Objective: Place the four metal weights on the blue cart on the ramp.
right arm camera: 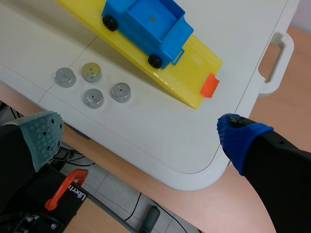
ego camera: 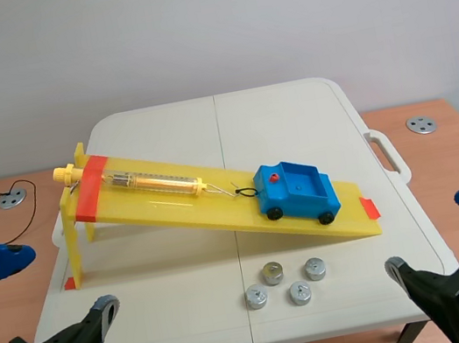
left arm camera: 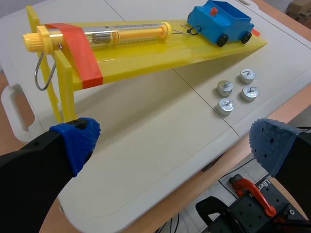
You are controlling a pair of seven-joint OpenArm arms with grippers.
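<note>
A blue cart point(ego camera: 297, 191) with an empty bed stands low on the yellow ramp point(ego camera: 173, 204), hooked by a string to a clear spring scale point(ego camera: 151, 182). Several metal weights point(ego camera: 286, 282) lie in a cluster on the white table in front of the ramp's low end. My left gripper point(left arm camera: 172, 145) hangs open over the table's near left part, the weights point(left arm camera: 236, 90) ahead and to its right. My right gripper point(right arm camera: 141, 135) is open over the table's near right corner, the weights point(right arm camera: 92, 85) and the cart point(right arm camera: 146, 24) ahead of it. Neither gripper holds anything.
The white folding table point(ego camera: 169, 280) has a carry handle point(ego camera: 386, 153) on its right side and rests on a wooden desk. Small metal discs point(ego camera: 12, 198) point(ego camera: 421, 124) sit on the wood at both sides. Black clamps point(ego camera: 447, 293) stand at the near edge.
</note>
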